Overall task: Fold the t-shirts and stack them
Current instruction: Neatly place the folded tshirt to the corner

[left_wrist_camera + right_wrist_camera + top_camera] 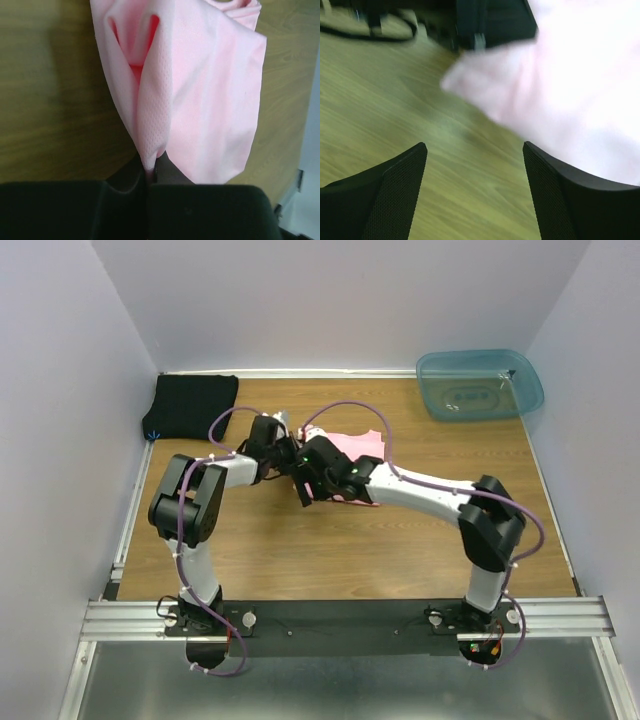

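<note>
Two arms meet over the middle of the wooden tabletop [300, 550], and all the action is on the light pink short-sleeved cloth t-shirt [358, 445], bunched there a little toward the far edge. Look at the left gripper [150, 169]: fingers pressed together on a fold of that pink cloth, pinching it tight, the fabric running away from the tips in a long crease. Right beside it is the right gripper [475, 170], fingers [400, 190] spread wide with bare wood between them. The pink shirt's edge lies just beyond one finger, blurred, and I cannot tell whether it touches. Over in the far left corner sits the black cloth t-shirt [195, 405], folded into a flat rectangle, well apart from both grippers. At the far right corner is the translucent blue-green plastic bin [480, 383].
</note>
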Robot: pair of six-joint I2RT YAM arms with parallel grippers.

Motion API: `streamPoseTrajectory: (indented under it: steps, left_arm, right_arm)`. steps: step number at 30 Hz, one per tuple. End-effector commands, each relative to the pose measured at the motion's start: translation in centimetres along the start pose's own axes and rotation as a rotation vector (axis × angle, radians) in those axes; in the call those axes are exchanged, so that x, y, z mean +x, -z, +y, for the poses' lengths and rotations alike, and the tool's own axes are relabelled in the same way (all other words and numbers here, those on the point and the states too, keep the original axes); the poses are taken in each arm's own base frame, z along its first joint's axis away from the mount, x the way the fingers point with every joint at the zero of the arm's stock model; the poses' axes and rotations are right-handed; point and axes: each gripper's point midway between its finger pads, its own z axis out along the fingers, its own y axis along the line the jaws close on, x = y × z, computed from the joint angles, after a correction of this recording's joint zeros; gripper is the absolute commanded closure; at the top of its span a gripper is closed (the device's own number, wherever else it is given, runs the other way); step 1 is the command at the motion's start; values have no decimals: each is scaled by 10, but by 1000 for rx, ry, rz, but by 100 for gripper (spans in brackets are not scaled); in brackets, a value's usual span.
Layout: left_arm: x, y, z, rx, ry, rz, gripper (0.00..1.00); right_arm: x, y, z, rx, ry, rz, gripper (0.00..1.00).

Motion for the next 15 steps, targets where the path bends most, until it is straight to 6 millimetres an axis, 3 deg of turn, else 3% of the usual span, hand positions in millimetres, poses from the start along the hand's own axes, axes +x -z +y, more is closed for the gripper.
streamPoseTrajectory:
  steps: [1,2,3,4,7,8,9,11,13,15]
  left_arm:
    - [-42,17,7,-145,-192,-83,100]
    - [-63,26,7,-191,-235,-126,100]
    - [-72,31,9,-219,-264,-141,100]
    - [-91,39,9,-275,-289,-177,100]
    - [-122,54,22,-406,-379,-214,100]
    - [-140,62,30,-494,-402,-247,100]
    - [-153,69,38,-545,-437,-259,100]
    - [-176,78,55,-668,-457,-281,100]
    - [-190,83,63,-729,-499,-268,100]
    - [-210,91,71,-826,-517,-273,100]
  right_arm:
    - [-14,49,-21,65,-66,-72,14]
    - [-1,54,-31,97,-50,-42,13]
    - [2,62,-36,111,-48,-43,11]
    - [0,82,-42,114,-55,-63,8]
    - [15,105,-51,104,-56,-51,7]
    - [12,124,-52,80,-69,-84,5]
    - [30,125,-58,85,-65,-57,4]
    - [35,146,-66,73,-97,-101,4]
    - [53,152,-73,74,-103,-91,4]
    - [58,167,-74,41,-142,-116,4]
